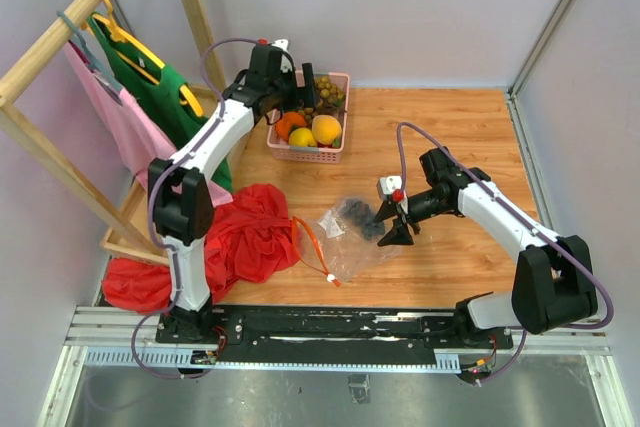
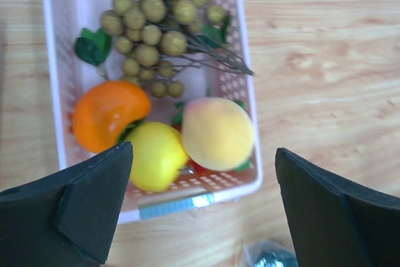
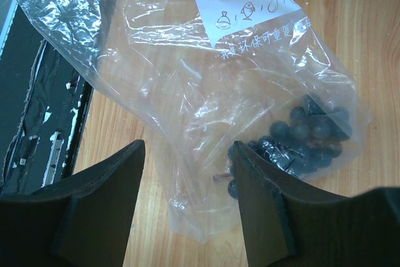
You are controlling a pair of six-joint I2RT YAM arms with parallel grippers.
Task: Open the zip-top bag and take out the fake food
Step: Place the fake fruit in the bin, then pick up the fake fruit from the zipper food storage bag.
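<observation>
Zip-top bag (image 1: 340, 247) mouth-left, long axis L-R, purple bunch (image 1: 358, 215) inside; L gripper (image 2: 203, 151), R gripper (image 3: 187, 148) jaws apart.

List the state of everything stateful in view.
zip-top bag: lying flat on the table, can't tell if the mouth is open or shut
dark purple bunch: inside the bag
pink basket: holding fake fruit
left gripper: open, empty, over the basket
right gripper: open, empty, over the bag
red cloth: crumpled
green garment: hanging
</observation>
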